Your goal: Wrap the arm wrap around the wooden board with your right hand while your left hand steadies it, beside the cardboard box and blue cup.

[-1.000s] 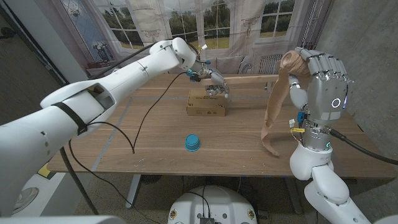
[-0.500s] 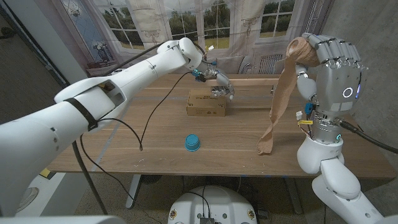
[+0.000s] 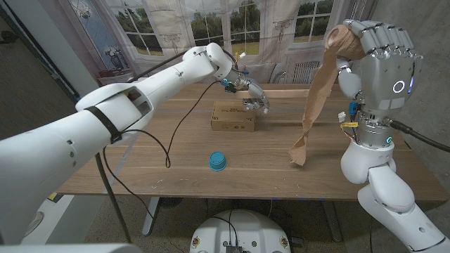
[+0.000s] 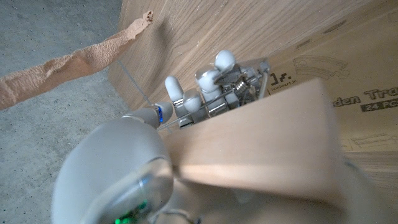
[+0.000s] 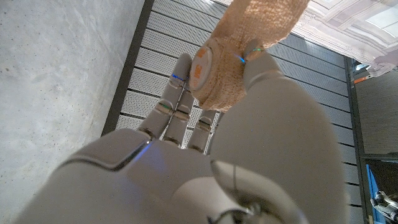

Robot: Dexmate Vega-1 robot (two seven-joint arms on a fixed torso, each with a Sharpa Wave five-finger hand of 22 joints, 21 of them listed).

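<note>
My left hand point(image 3: 254, 100) reaches over the cardboard box point(image 3: 233, 117) and grips one end of the wooden board point(image 3: 288, 89), which runs right along the table's far side. In the left wrist view the board point(image 4: 261, 143) crosses my left hand's fingers point(image 4: 208, 84), which curl beside the box point(image 4: 354, 68). My right hand point(image 3: 380, 56) is raised high at the right, holding the roll of tan arm wrap point(image 3: 342, 35). Its unrolled strip point(image 3: 313, 105) hangs above the tabletop. In the right wrist view the roll point(image 5: 227, 68) sits between the fingertips. The blue cup point(image 3: 218, 161) stands in front of the box.
The wooden table point(image 3: 176, 133) has bare surface left of the box and around the cup. A black cable point(image 3: 158, 144) from my left arm trails over the table's left part. Windows and a curtain stand behind the table's far edge.
My right hand has risen with the roll, drawing the hanging strip up and longer. My left hand has shifted slightly right over the box, still on the board.
</note>
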